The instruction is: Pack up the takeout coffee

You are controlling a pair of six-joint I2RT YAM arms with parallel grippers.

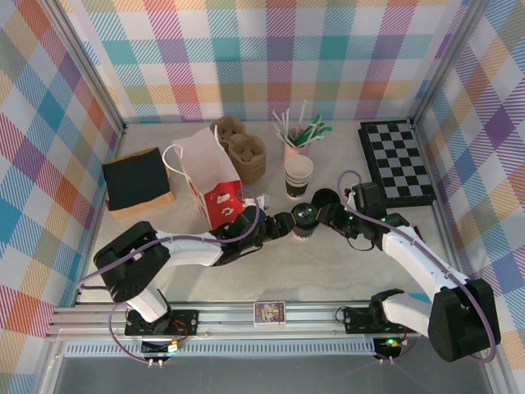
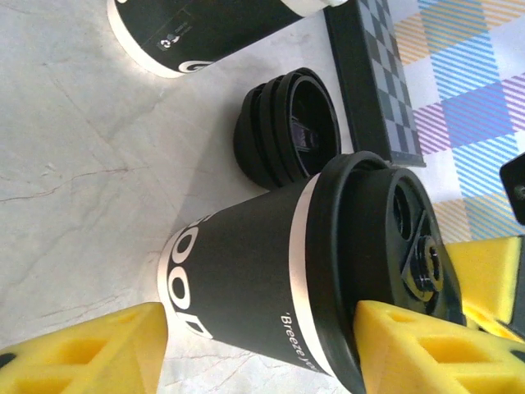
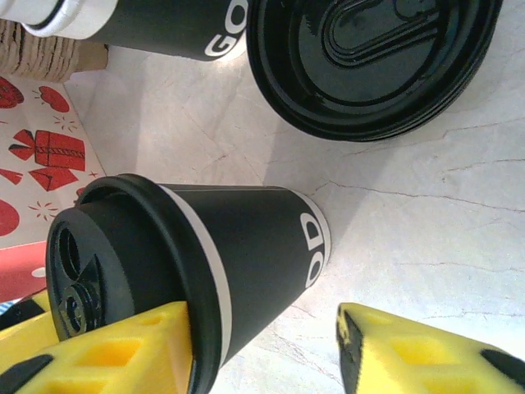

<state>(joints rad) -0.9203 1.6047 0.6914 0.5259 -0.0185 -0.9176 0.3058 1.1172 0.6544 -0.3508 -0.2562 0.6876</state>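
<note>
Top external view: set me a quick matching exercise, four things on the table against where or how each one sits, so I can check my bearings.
Things:
1. takeout coffee
2. paper bag
3. stack of cups
4. checkerboard

Descriptions:
A. lying flat at the far right
B. lidless, just behind the coffee
C. black lid on, in the middle
D. standing open, left of the coffee

Pairs: 1-C, 2-D, 3-B, 4-A.

Bright, even light — soft shadows, sharp focus
</note>
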